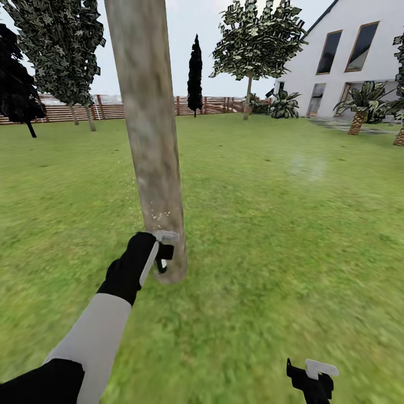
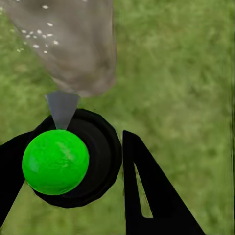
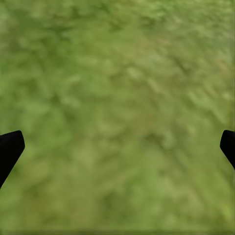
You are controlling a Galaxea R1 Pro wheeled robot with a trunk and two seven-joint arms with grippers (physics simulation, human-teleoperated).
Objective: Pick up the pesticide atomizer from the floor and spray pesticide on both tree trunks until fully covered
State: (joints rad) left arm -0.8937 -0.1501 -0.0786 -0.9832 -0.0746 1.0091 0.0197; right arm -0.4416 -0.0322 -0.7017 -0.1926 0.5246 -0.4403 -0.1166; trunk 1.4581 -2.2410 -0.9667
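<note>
Head view, garden: wide green lawn [image 1: 292, 235], brown slat fence [image 1: 213, 105], white house [image 1: 348, 62] far right.
Trunk: thick pale grey-beige mottled tree trunk [image 1: 150, 134] centre-left, white specks low on bark; also in left wrist view [image 2: 73, 44].
L gripper [image 1: 160, 252]: black, at trunk base, clamped on small black pesticide atomizer [image 2: 66, 156] w/ green top, pale nozzle aimed at trunk.
R gripper [image 1: 314, 377]: low right over grass, fingers [image 3: 10, 149] wide apart, nothing held.

The left arm [image 1: 106, 331] has a pale grey forearm between a black upper sleeve and a black wrist. The left gripper [image 1: 161, 252] is black with pale grey pads; its fingers [image 2: 147, 196] are flat black triangles. The right gripper [image 1: 314, 376] is likewise black and pale grey.
</note>
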